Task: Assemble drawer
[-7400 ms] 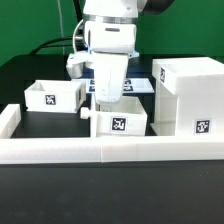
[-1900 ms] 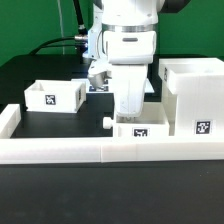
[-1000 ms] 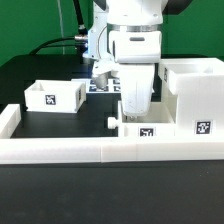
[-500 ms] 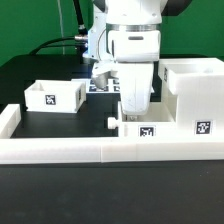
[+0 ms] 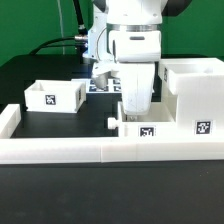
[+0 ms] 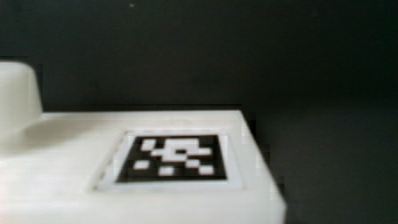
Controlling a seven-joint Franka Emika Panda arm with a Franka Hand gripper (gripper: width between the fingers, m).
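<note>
Hanging straight down from the arm, the gripper (image 5: pixel 133 108) sits low over the front tray (image 5: pixel 135 128), its lower end at or just inside the tray's rim. The fingers are hidden by the gripper body and the tray wall, so I cannot tell how far apart they are or whether they have hold of anything.

Drawer parts in the exterior view:
- The front tray is just behind the border wall (image 5: pixel 80 152). Its tag (image 5: pixel 147 132) faces the camera, and a small knob (image 5: pixel 110 122) sticks out on the exterior view's left.
- The housing (image 5: pixel 195 95) stands upright just beside that tray on the exterior view's right (touching or a hair apart, can't tell). Its tag (image 5: pixel 200 127) is low on the front face.
- The second tray (image 5: pixel 55 97) is well apart on the exterior view's left, open top up, with its tag (image 5: pixel 48 100) on the front wall.
- All three sit on the black table (image 5: pixel 40 128).

The marker board (image 5: pixel 104 87) lies flat behind the arm and is partly hidden by it.

The wrist view is blurred. It shows a white face (image 6: pixel 71 150) close up carrying a square tag (image 6: pixel 173 158), dark table beyond it, and a rounded white lump (image 6: pixel 15 95) at the frame edge that is too soft to identify.
</note>
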